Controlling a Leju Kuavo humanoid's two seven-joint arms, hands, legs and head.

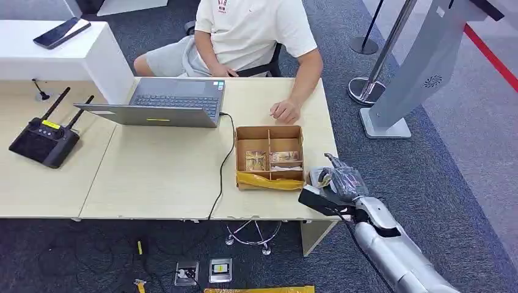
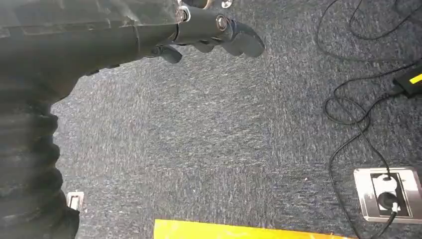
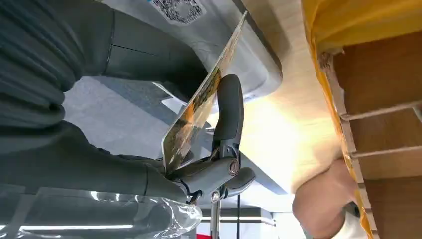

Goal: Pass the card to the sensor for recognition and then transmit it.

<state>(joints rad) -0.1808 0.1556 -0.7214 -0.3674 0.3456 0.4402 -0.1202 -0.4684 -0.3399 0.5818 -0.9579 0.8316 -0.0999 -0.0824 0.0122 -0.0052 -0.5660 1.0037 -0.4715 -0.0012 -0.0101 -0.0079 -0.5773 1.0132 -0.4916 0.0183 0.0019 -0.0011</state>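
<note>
My right hand (image 1: 343,181) hovers over the table's near right corner, beside the cardboard box (image 1: 269,131). It pinches a printed yellow-brown card (image 3: 198,110) between thumb and a finger (image 3: 229,107), edge-on and tilted just above the grey sensor pad (image 3: 234,47), which carries a QR label. In the head view the sensor (image 1: 316,177) peeks out under the hand, with the card (image 1: 324,179) next to it. My left hand (image 2: 211,27) hangs over the carpet, fingers loosely apart and holding nothing.
The box (image 3: 383,99) has compartments with more cards (image 1: 269,160) and a yellow bag along its front. A seated person rests a hand (image 1: 285,111) on the table behind the box. A laptop (image 1: 171,101), its cable and a black controller (image 1: 44,140) lie to the left.
</note>
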